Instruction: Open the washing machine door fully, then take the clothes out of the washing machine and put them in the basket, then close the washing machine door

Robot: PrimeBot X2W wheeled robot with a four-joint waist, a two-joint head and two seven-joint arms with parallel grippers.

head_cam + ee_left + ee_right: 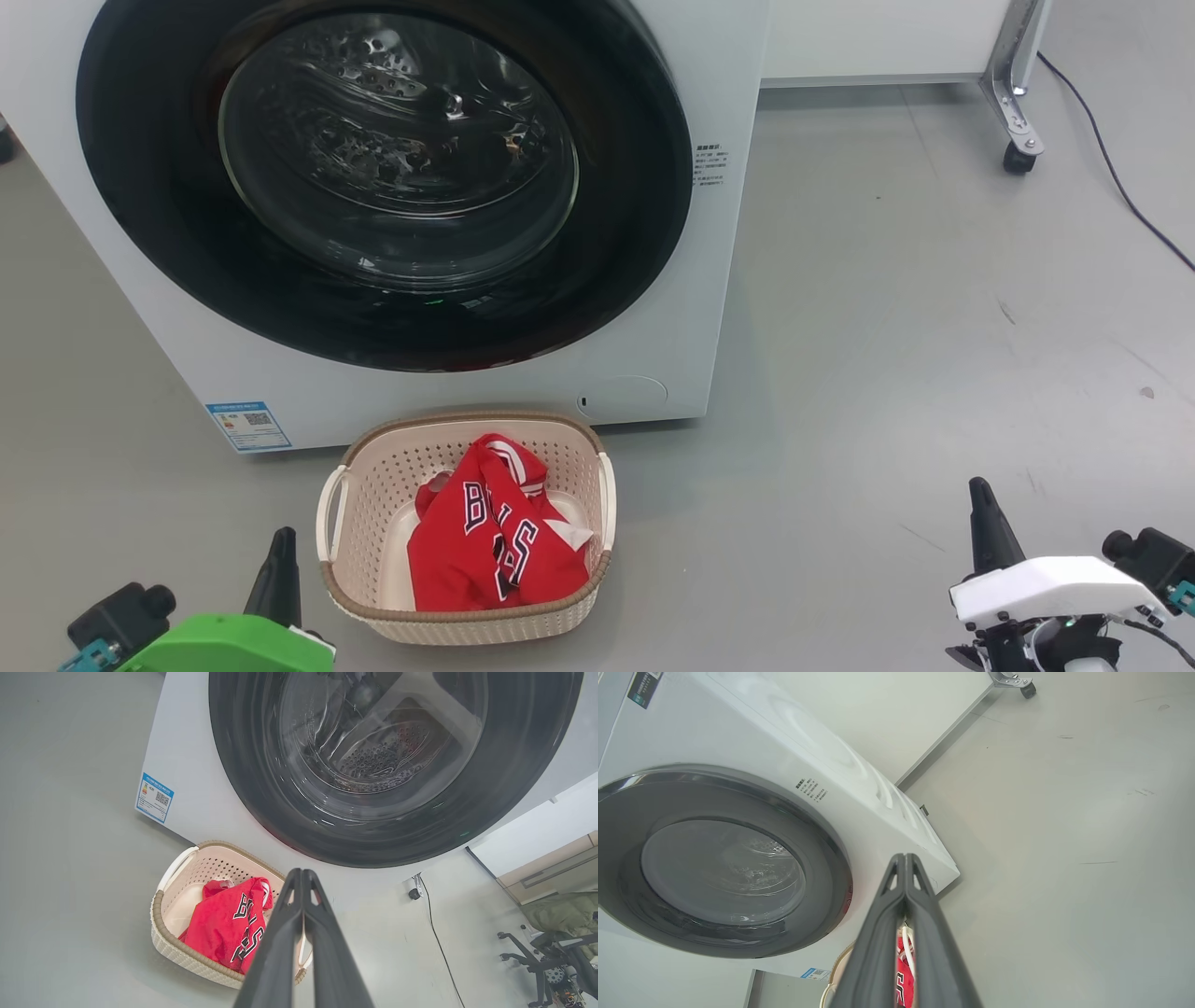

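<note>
red jersey (495,546): heaped in cream basket (467,417), set on floor (887,373) just before the washing machine (644,355) for short transfers | washing machine door (383,187): flush shut, likely last step done | left pincer (283,546), right pincer (980,495): clenched, empty, parked near, flanking basket

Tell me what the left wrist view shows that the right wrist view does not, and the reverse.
Left wrist view alone: the basket with its perforated inside, a floor cable, an office chair. Right wrist view alone: the machine from its side panel, a caster. Both: the shut door, the red clothes, and that arm's own shut gripper, left gripper or right gripper.
</note>
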